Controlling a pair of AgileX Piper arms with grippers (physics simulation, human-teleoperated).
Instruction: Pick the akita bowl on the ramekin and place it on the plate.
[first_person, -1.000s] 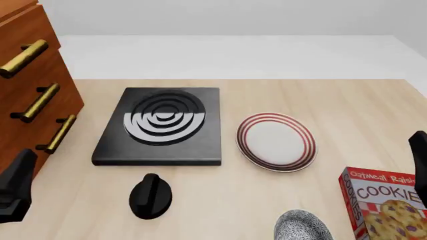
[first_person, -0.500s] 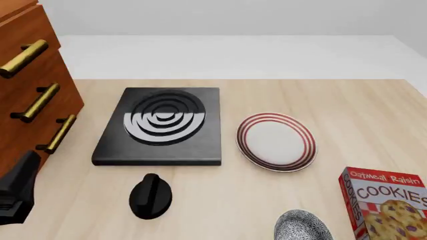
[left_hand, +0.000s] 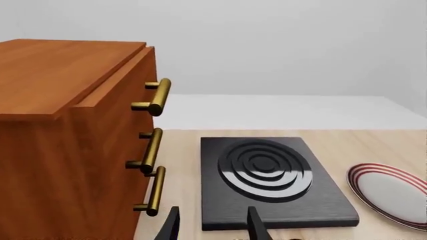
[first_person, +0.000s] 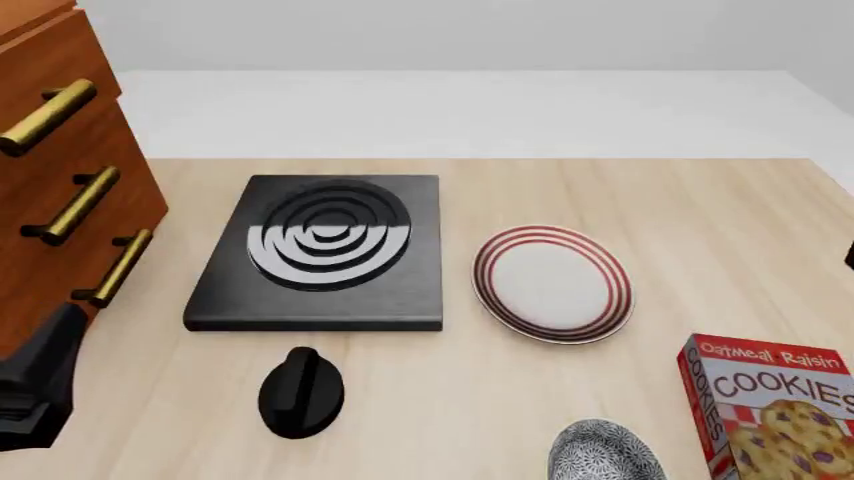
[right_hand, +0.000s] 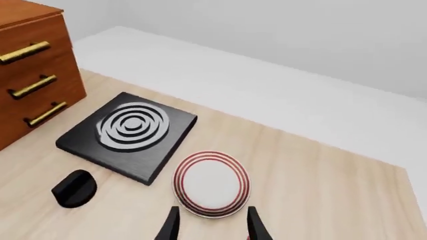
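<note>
The red cookie box (first_person: 774, 410) at the near right of the desk (first_person: 694, 200) has writing on it. The top line says "Oatmeal Raisin". Under it, in big dark letters, it says "COOKIES". There are pictures of cookies below that. The lower part of the box is cut off.

The speckled bowl (first_person: 607, 452) sits at the near edge of the desk, just left of the box. Only its top part shows. The rest is cut off, so the white cup under it cannot be seen.

The plate (first_person: 551, 283) with red rings lies flat on the desk, farther back than the bowl and apart from it. The black stove plate (first_person: 324, 250) is just left of it. A black knob (first_person: 300, 392) sits in front of the stove plate. The wooden drawers (first_person: 60, 170) with gold handles stand at the far left.

The left hand (left_hand: 212, 227) is open and holds nothing. It shows as a dark shape at the front view's lower left.

The right hand (right_hand: 212, 225) is open too, with nothing in it. In its own view the plate is just past the fingertips (right_hand: 253, 222).
</note>
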